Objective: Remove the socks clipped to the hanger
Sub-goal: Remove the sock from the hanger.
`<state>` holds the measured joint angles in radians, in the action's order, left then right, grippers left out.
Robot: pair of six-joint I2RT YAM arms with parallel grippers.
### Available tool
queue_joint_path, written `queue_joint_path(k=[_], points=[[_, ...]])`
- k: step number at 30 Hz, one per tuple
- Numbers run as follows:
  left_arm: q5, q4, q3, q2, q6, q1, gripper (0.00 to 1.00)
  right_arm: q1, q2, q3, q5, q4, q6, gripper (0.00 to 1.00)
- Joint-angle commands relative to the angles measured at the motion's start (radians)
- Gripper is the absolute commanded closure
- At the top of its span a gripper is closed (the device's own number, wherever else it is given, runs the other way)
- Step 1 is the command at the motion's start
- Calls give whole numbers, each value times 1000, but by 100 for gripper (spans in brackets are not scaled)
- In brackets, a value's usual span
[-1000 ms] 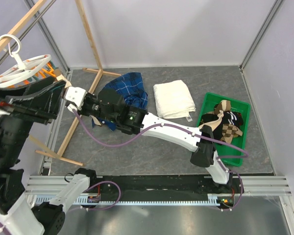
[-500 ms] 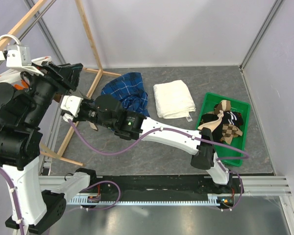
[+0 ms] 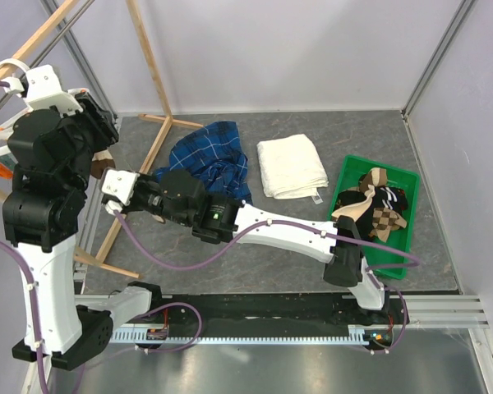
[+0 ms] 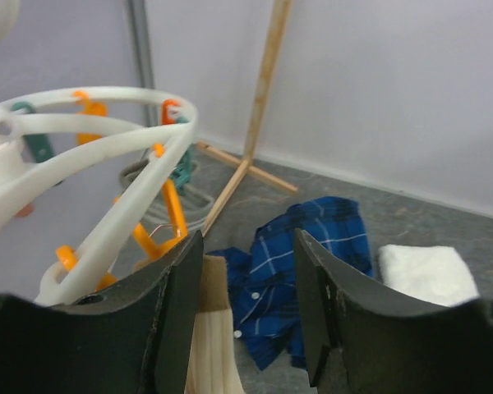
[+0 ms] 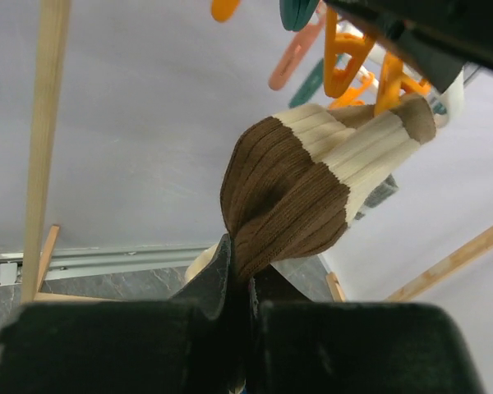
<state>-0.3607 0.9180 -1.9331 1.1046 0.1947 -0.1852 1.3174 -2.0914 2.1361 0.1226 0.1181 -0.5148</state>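
The white round hanger (image 4: 107,139) with orange clothespins (image 4: 171,215) fills the left of the left wrist view. In the top view only its hook (image 3: 12,70) and part of its rim show behind the left arm. A beige sock with a brown cuff (image 5: 312,189) hangs from the pins. My right gripper (image 5: 248,287) is shut on its brown end, below the hanger. The same sock (image 4: 214,328) shows beside my left gripper (image 4: 246,304), which is open and empty just under the hanger's rim. Several more socks (image 3: 378,205) lie in the green bin (image 3: 394,267).
Wooden rack poles (image 3: 152,74) stand at the back left, with their feet on the table. A blue plaid shirt (image 3: 214,156) and a folded white towel (image 3: 292,164) lie mid-table. The right arm (image 3: 296,234) stretches across the table from right to left.
My left arm has swung down and in front of the hanger, hiding most of it in the top view. My right gripper has shifted slightly left, still holding the sock.
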Motion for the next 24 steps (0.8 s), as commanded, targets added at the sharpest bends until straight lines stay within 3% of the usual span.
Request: queue_joint_path(k=[1,24], points=[[-145,71,-62,35,-52,4,44,31,21,34,23,34,-34,100],[-233,157,-184,98,-28,6,43,60,-5,53,31,20,-102,100]])
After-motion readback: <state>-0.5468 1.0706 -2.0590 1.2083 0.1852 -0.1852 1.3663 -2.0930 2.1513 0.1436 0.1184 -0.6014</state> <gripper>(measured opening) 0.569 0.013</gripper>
